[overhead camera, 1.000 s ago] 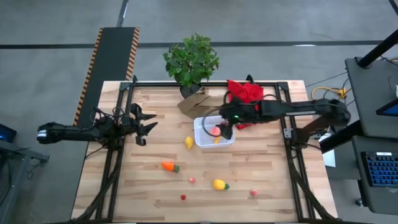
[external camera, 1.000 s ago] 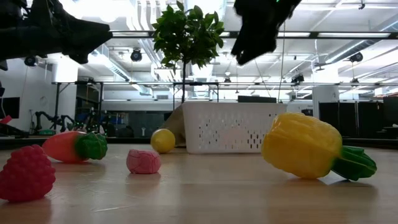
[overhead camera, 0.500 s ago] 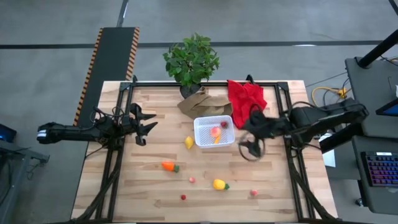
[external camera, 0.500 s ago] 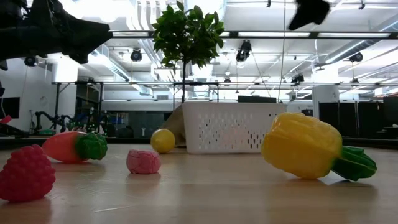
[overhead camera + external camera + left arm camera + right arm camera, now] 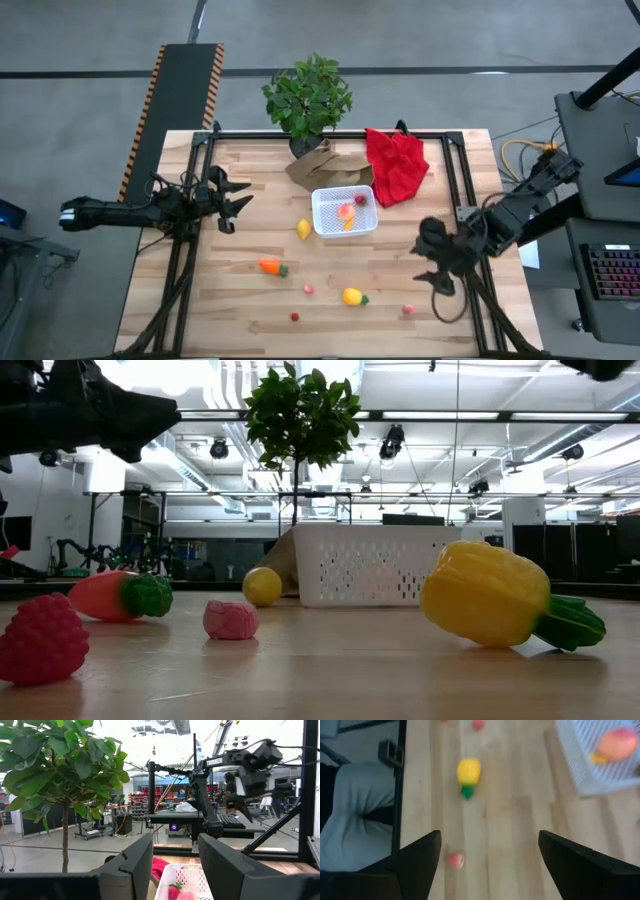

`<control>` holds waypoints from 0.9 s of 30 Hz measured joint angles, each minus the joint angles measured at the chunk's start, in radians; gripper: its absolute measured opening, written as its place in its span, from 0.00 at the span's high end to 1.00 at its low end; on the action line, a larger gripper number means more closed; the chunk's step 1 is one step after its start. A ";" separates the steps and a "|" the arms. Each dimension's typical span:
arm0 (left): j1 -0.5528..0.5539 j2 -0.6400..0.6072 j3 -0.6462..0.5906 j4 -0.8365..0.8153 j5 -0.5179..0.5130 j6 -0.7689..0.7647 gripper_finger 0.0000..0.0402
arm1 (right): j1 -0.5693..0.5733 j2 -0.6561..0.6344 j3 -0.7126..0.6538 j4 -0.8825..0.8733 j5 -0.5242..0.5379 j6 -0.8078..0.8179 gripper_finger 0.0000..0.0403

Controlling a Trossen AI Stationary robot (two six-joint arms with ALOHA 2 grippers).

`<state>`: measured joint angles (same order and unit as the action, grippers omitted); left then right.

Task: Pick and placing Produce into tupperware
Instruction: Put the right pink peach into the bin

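We count six pieces loose at 6 o'clock of the tupperware [image 5: 344, 212]: yellow pepper [image 5: 351, 296], carrot [image 5: 271, 267], lemon [image 5: 303, 229]. About three inside. Right gripper [image 5: 437, 263] wide, empty, at 4 o'clock; left gripper [image 5: 232, 200] part open, waits at 9.

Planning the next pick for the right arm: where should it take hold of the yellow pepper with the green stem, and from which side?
Grip the yellow pepper across its rounded yellow body, not the narrower green stem end, coming straight down from above. It lies on its side on the table with open wood around it. The right gripper, open and nearby, would probably close across the short width.
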<state>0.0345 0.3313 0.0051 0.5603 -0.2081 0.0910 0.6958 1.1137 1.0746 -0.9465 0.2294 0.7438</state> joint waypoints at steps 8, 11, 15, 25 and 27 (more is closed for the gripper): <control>0.000 0.002 0.000 0.000 -0.012 -0.006 0.64 | 0.150 0.060 -0.115 0.025 0.008 0.213 0.19; 0.000 0.000 0.000 0.001 -0.030 -0.007 0.64 | 0.190 0.117 -0.149 0.078 0.007 0.225 0.19; 0.000 0.001 0.000 0.000 -0.062 -0.008 0.64 | 0.222 0.208 -0.153 0.147 0.007 0.225 0.19; 0.000 0.001 0.000 0.000 -0.089 -0.034 0.64 | 0.247 0.441 -0.149 0.280 0.018 0.225 0.19; 0.000 0.001 0.000 -0.001 -0.090 -0.058 0.64 | 0.247 0.477 -0.149 0.307 0.018 0.224 0.19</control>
<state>0.0345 0.3325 0.0048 0.5596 -0.2977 0.0328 0.9424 1.5907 0.9253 -0.6390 0.2470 0.9682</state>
